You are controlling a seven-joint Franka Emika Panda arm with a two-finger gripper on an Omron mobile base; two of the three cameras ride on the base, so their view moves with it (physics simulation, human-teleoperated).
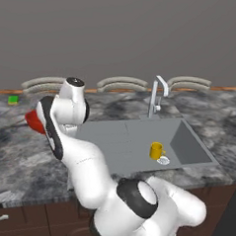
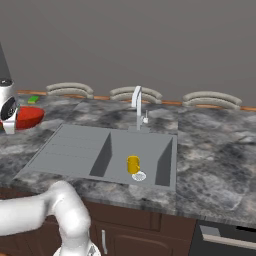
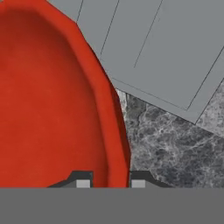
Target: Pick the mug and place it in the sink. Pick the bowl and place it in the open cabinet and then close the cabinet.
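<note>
One mottled stone counter [image 2: 210,150] runs below a grey wall [image 2: 150,40] — pincer [image 3: 109,181] clamped on the bowl [image 3: 48,100] rim.

The small yellow mug [image 1: 157,150] stands upright in the flat grey rectangular sink [image 1: 123,140], just beside its round drain. The wide, shallow, bright red bowl [image 3: 52,100] sits left of the sink, its rim between 2 dark fingertips [image 3: 83,180].

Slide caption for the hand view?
End effector fingertips straddle the red bowl rim beside the grey sink.
</note>
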